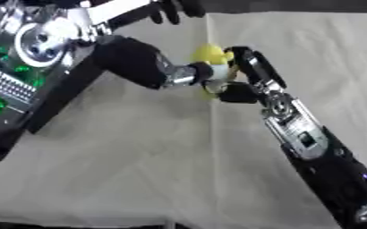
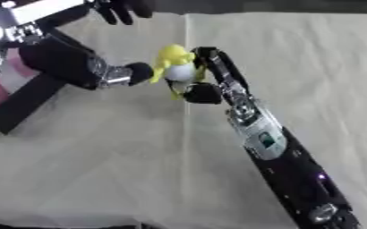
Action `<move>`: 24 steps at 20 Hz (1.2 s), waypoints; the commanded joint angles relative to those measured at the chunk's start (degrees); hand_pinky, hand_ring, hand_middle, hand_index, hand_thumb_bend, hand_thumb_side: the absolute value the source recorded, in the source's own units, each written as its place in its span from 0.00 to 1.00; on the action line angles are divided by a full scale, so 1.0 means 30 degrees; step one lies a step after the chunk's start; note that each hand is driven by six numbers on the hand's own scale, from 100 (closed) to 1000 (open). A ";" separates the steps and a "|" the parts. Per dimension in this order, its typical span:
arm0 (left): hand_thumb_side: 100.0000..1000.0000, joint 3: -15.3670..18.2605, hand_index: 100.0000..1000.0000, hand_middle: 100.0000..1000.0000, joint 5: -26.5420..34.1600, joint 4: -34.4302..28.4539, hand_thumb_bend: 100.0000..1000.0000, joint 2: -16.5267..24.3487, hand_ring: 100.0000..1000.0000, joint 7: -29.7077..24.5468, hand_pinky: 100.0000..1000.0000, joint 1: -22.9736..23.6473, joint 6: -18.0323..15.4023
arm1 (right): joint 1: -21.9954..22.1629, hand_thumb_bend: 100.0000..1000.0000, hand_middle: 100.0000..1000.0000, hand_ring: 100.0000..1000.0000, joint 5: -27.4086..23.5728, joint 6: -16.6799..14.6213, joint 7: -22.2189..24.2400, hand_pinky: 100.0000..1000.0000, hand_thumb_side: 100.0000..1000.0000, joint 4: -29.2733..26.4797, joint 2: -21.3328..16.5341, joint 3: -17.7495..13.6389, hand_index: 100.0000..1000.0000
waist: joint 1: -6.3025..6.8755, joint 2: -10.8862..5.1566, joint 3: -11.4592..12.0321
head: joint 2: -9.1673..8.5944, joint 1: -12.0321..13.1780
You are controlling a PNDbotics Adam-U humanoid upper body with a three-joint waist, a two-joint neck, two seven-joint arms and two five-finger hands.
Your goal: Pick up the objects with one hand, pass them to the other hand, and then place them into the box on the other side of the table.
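Note:
A yellow and white object (image 2: 175, 57) hangs above the cloth near the table's middle, towards the far side. My right hand (image 2: 220, 74) comes up from the lower right and is shut on it, with fingers along its right side and the thumb (image 2: 203, 94) under it. My left hand (image 2: 139, 72) reaches in from the left behind a silver wrist (image 2: 112, 76) and meets the object's left side. How it grips is hidden. The box (image 2: 26, 100) lies at the left edge, with a black wall and a pink inside.
A beige cloth (image 1: 139, 161) covers the table, with a fold line running down its middle. My left arm's silver joints and green-lit electronics (image 1: 14, 76) fill the upper left. Dark fingers (image 1: 171, 11) show at the far edge.

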 commanded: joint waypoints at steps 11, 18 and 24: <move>0.41 -0.0247 0.81 0.75 -0.3251 0.2442 0.49 -0.0839 0.75 -0.0982 0.77 -0.0571 -0.0367 | -0.0596 0.28 0.43 0.60 0.1754 -0.0282 -0.0957 0.76 0.00 -0.0446 0.0279 0.0196 0.46 | 0.0121 -0.0240 0.0108 | -0.0080 -0.0048; 0.44 -0.0277 0.80 0.74 -0.3350 0.3471 0.44 -0.1459 0.74 -0.0145 0.76 -0.0635 -0.0249 | -0.0666 0.28 0.43 0.60 0.1882 -0.0437 -0.0764 0.75 0.00 -0.0429 0.0461 0.0459 0.46 | 0.0108 -0.0205 0.0061 | -0.0100 -0.0019; 0.45 -0.0475 0.79 0.73 -0.2857 0.3845 0.44 -0.1713 0.73 0.0365 0.75 -0.0630 -0.0029 | -0.0475 0.28 0.43 0.60 0.1654 -0.0501 -0.0588 0.75 0.00 -0.0811 0.0003 0.0679 0.46 | 0.0073 -0.0176 0.0025 | -0.0075 0.0011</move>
